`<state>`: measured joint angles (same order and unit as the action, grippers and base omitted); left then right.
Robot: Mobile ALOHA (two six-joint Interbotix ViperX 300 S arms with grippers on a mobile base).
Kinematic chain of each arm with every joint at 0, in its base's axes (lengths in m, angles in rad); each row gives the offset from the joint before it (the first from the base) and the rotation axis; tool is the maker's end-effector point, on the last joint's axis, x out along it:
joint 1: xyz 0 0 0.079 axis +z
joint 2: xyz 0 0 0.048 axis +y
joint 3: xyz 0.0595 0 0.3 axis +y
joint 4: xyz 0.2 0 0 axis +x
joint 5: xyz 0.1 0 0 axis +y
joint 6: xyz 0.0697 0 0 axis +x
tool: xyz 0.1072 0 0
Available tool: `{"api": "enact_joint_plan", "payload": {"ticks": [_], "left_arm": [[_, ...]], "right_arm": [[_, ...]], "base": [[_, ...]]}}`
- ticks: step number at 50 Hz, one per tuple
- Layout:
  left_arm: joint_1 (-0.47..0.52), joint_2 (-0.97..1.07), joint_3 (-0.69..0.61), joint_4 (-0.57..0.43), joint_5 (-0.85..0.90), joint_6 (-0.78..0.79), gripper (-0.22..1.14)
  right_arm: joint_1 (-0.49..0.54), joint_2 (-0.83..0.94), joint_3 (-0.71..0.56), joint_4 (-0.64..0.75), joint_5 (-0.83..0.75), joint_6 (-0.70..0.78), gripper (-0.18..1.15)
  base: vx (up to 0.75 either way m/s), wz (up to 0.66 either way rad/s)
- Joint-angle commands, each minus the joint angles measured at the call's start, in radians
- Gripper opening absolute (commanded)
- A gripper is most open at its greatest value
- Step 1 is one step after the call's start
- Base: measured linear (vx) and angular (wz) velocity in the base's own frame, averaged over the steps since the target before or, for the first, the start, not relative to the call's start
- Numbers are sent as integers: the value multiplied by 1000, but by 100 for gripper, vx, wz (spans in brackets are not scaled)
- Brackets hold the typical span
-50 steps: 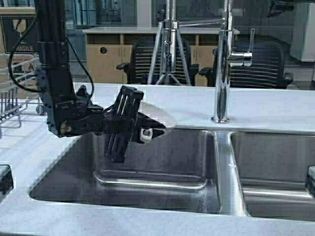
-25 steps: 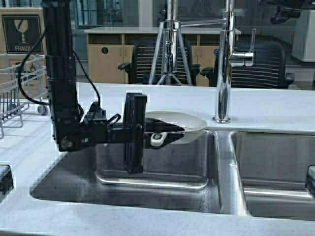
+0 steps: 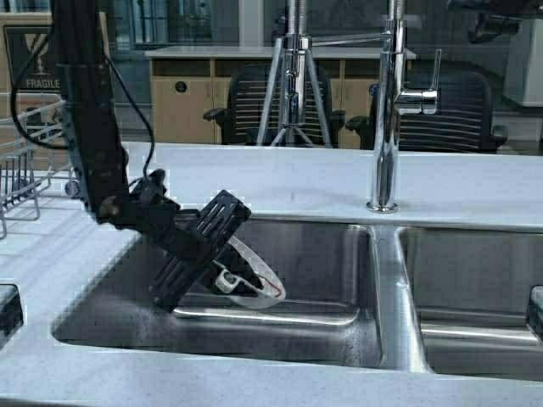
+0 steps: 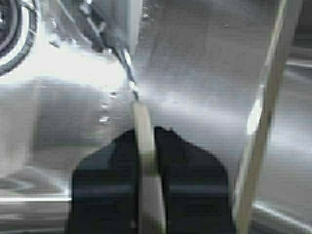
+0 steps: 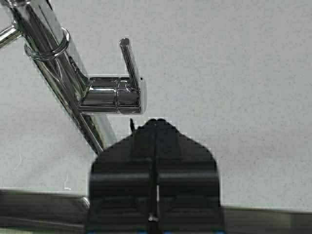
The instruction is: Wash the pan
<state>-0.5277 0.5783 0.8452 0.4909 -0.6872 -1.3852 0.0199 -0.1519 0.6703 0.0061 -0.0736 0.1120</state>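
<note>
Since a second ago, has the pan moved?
Yes. The pan, gripped in the left hand, has dropped from level with the counter's edge beside the faucet down into the left sink basin, now tilted.

pan [image 3: 254, 275] mostly hidden behind left tool [image 3: 222, 270], right tool [image 5: 153, 129] partly cut off at top right of high view, dish rack [image 3: 21, 161] cropped at edge

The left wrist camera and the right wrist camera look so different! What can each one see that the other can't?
Only the left wrist view shows the pan, seen edge-on and pinched in the left gripper, over the shiny steel sink floor.

Only the right wrist view shows the chrome faucet with its lever handle, the speckled counter behind it, and the right gripper closed on nothing, just short of the handle.

Both show black gripper fingers from behind and a bit of shiny metal.
</note>
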Motion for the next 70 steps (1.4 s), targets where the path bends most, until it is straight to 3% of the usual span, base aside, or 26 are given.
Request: {"api": "enact_joint_plan", "payload": {"ticks": [1, 6, 10, 15, 26, 53, 63, 70], "left_arm": [[-3, -166, -84, 87, 500, 183, 2], [-40, -222, -169, 126, 871, 391, 2], [-66, -247, -229, 140, 1058, 543, 2], [-87, -275, -268, 158, 1157, 627, 2], [-158, -344, -290, 311, 1355, 621, 2], [-176, -345, -236, 380, 1321, 609, 2], [-64, -557, -225, 426, 1298, 661, 2], [2, -701, -224, 425, 1298, 785, 2]], "right_arm": [[0, -21, -11, 2, -15, -2, 5], [0, -21, -11, 5, -23, 0, 5], [5, -21, -12, 5, -23, 0, 5], [12, -21, -12, 5, -23, -2, 5], [17, -23, -12, 5, -25, -2, 5], [17, -21, -8, 5, -25, -2, 5], [17, -21, -11, 5, -25, -2, 5], [17, -21, -14, 5, -25, -3, 5]], "base": [[0, 0], [0, 0], [0, 0], [0, 0], [0, 0], [0, 0], [0, 0], [0, 0]]}}
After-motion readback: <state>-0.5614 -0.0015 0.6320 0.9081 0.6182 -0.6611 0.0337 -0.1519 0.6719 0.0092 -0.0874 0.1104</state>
